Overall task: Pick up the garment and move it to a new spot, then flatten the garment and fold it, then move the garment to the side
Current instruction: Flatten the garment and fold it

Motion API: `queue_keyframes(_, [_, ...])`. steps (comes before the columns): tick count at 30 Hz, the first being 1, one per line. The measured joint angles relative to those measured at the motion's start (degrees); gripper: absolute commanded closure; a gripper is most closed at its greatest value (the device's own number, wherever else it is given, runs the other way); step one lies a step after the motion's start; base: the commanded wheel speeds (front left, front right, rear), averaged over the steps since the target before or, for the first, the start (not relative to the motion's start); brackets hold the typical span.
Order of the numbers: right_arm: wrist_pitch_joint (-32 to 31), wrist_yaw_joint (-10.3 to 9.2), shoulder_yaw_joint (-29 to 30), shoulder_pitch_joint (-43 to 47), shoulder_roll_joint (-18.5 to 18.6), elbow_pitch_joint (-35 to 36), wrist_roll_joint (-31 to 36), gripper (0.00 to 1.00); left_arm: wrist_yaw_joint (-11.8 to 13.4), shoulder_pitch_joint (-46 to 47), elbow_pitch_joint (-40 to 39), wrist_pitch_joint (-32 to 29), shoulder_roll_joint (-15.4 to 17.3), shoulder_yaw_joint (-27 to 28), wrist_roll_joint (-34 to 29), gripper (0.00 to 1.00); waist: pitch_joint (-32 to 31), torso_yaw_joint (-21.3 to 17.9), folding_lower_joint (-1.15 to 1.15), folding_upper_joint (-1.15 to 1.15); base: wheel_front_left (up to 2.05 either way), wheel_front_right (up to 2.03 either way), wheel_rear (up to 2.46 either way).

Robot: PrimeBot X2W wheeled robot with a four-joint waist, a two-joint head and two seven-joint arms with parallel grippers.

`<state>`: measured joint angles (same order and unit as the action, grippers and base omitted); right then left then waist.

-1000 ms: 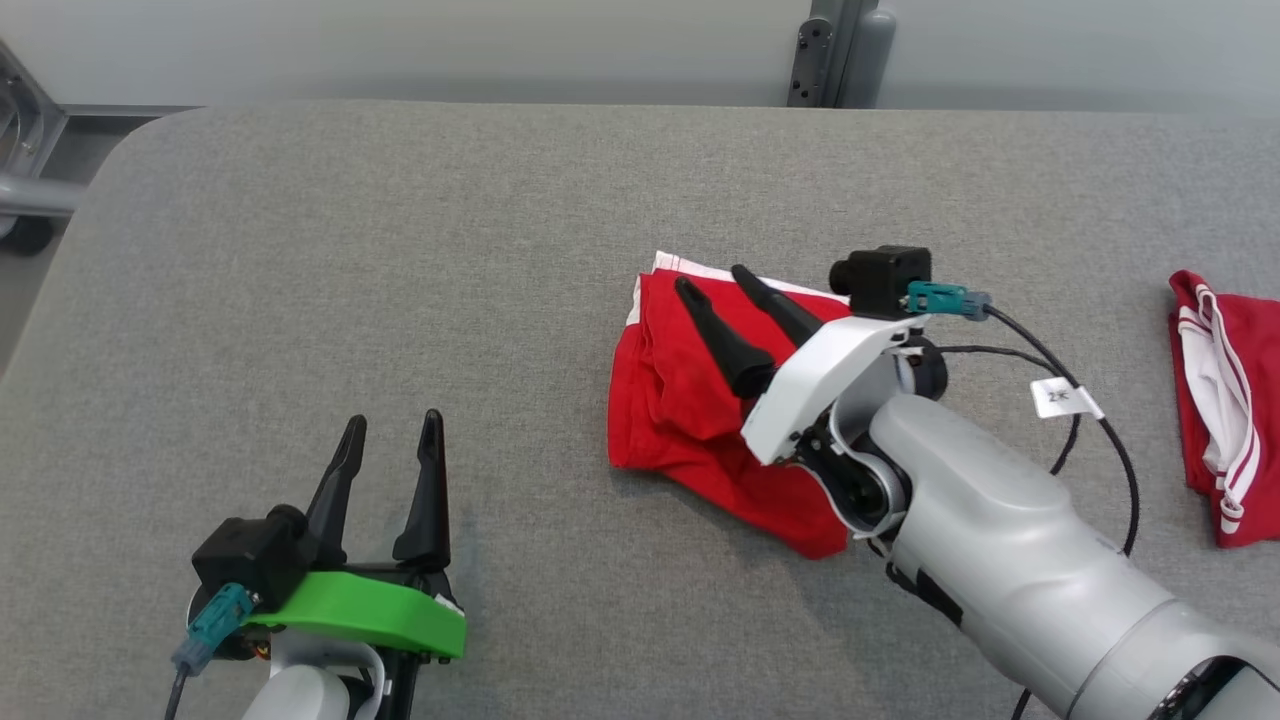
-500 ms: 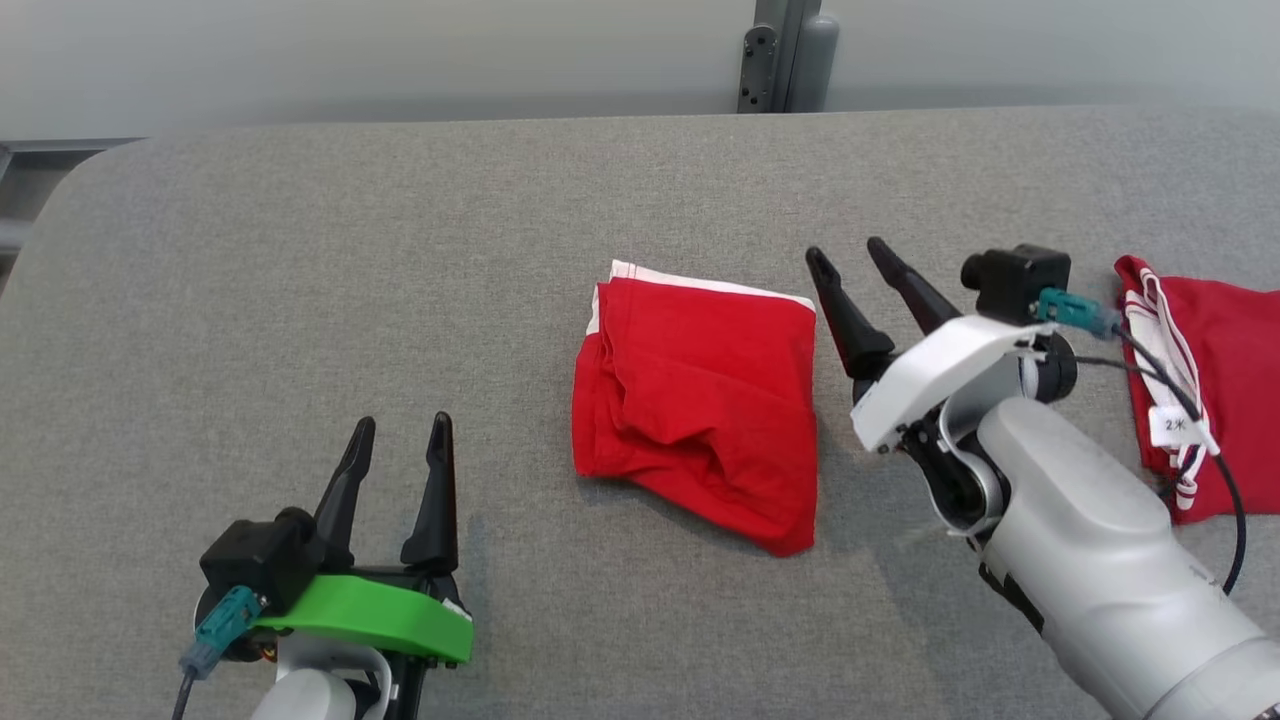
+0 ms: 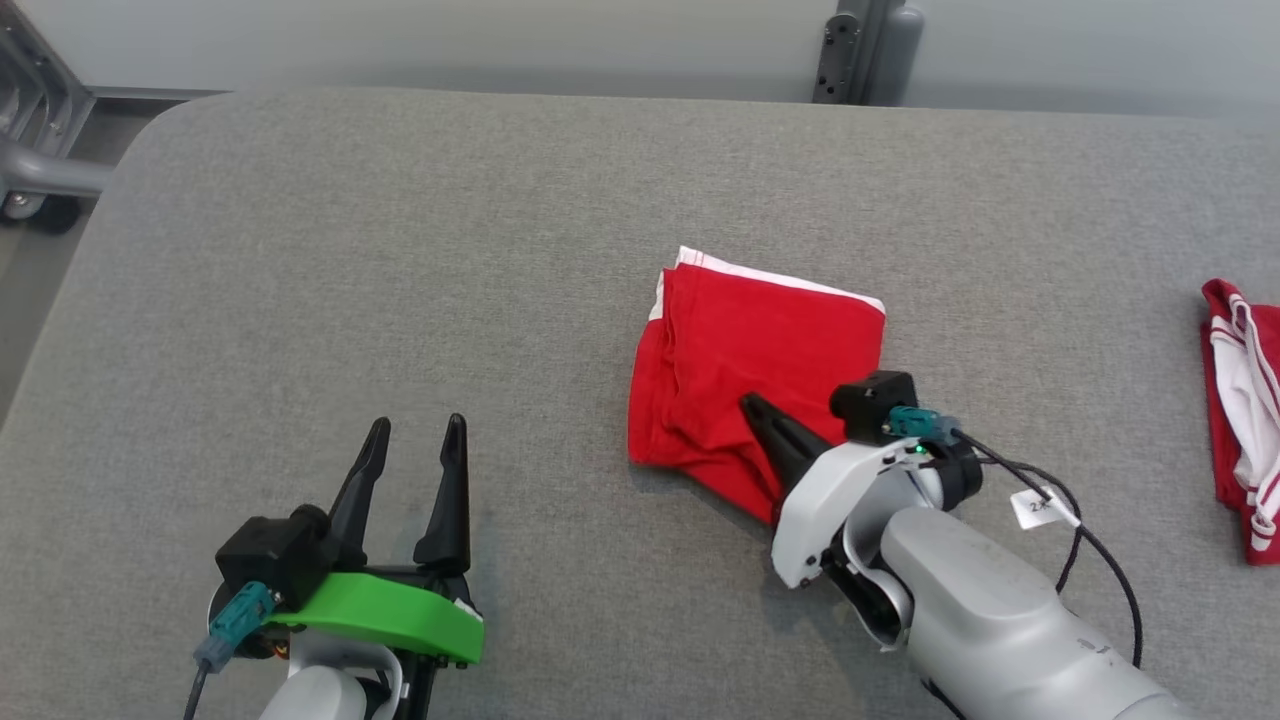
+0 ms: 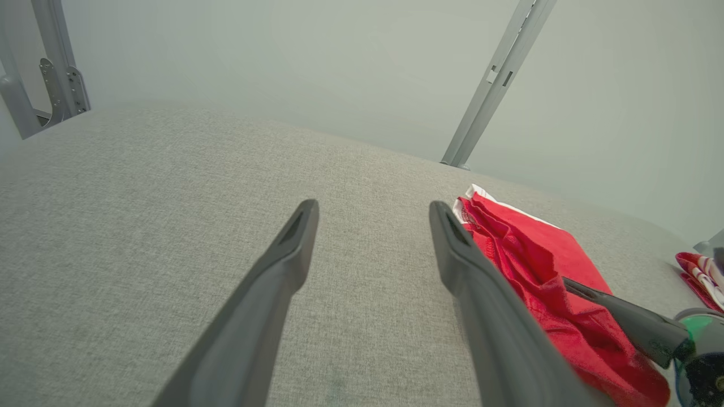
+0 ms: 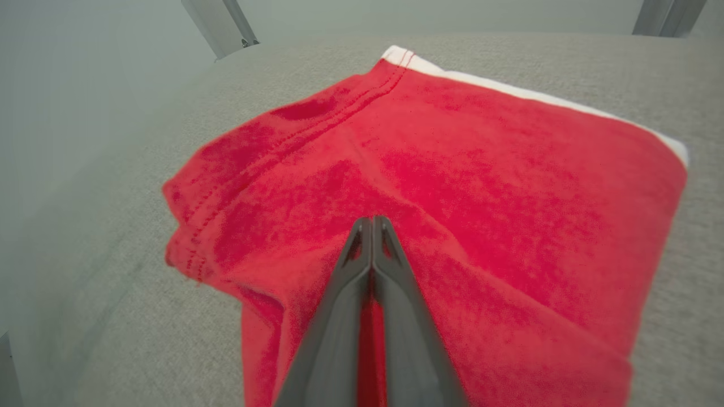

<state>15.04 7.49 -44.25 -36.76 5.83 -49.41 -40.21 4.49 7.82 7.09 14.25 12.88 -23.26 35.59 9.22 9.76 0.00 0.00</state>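
Fingers (image 5: 345, 294) of the right gripper (image 3: 750, 402) are pressed flat against each other, tip to tip, lying low over the near right part of the red garment (image 3: 760, 340); whether any cloth is caught between them cannot be told. Half a second ago these same fingers stood spread apart just beside the garment's right edge, over bare counter (image 3: 400, 250), and half a second before that they hung spread over the garment's middle. They have thus gone out to the side, come back in from the near right corner and closed. The head view itself has swung between these moments, so the garment's shift in that view is no move of the cloth: its outline and creases look the same as before. It lies folded into a rough square on the counter, right of the middle and well in from the far edge, with a white band (image 3: 780, 278) showing along its far side. The left gripper (image 3: 417, 425) hangs by the counter's near edge on the left, its fingers (image 4: 283, 265) wide apart and holding nothing, well apart from the garment, as it was a second ago. At the counter's right edge lies a second garment (image 3: 1240, 400), red with white stripes, touched by neither gripper.
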Motion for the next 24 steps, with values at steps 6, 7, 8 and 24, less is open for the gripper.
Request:
queue_keyframes(6, [0.0,0.0,-5.1,-0.3,-1.9,-0.5,-1.8,1.0,0.0,0.0,0.3,0.2,0.0,0.1,0.0,0.0,0.2,3.1,0.0,0.0,0.0,0.0,0.0])
queue_keyframes(7, [0.0,0.0,-5.8,-0.3,-1.9,-0.7,-2.1,1.0,0.0,-0.1,0.4,0.3,0.0,0.2,0.0,0.0,0.2,3.5,0.0,0.0,0.0,0.0,0.0])
queue_keyframes(8, [0.0,0.0,-6.4,-0.3,-2.0,-0.8,-2.4,1.0,0.0,-0.1,0.4,0.3,0.0,0.2,0.0,0.0,0.2,3.8,0.0,0.0,0.0,0.0,0.0])
queue_keyframes(24, [0.0,0.0,3.1,-1.7,0.3,12.0,4.0,0.62,0.2,-0.4,-0.4,0.5,0.3,1.5,-0.7,0.0,-0.8,0.0,0.0,0.0,0.0,0.0,0.0])
